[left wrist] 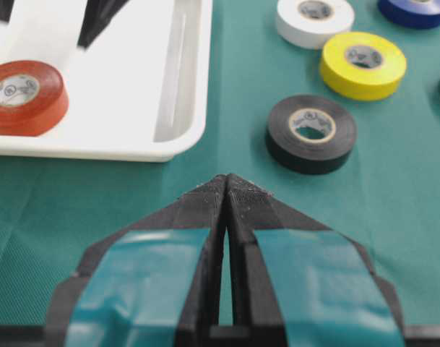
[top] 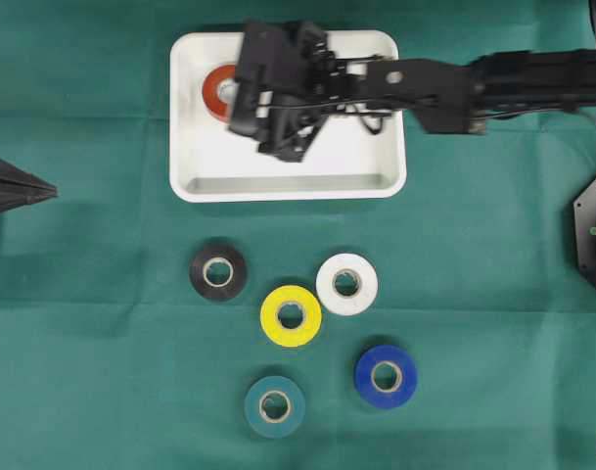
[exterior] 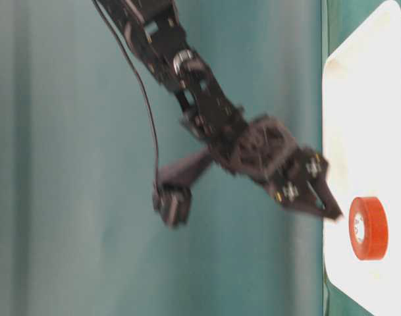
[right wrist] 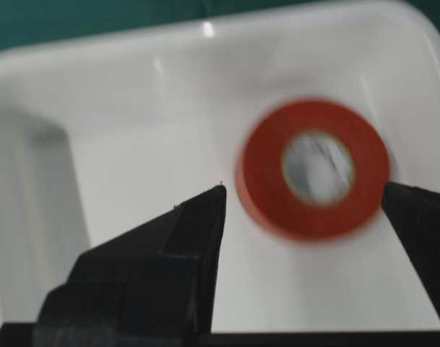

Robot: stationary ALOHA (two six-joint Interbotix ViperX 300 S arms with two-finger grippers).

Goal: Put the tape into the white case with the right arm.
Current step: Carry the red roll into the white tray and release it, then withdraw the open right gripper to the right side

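A red tape roll (top: 217, 91) lies flat in the far left part of the white case (top: 288, 182). My right gripper (right wrist: 303, 186) hovers over it, open. Its two black fingers stand wide apart on either side of the roll (right wrist: 313, 177) and touch nothing. From table level a fingertip (exterior: 333, 212) hangs just clear of the red roll (exterior: 368, 228). My left gripper (left wrist: 227, 179) is shut and holds nothing. It rests over the cloth at the left edge (top: 43, 191), away from the case.
Several tape rolls lie on the green cloth in front of the case: black (top: 218, 271), white (top: 346, 283), yellow (top: 291, 315), blue (top: 386, 376) and teal (top: 275, 405). The right arm (top: 493, 83) reaches in over the case's far right rim.
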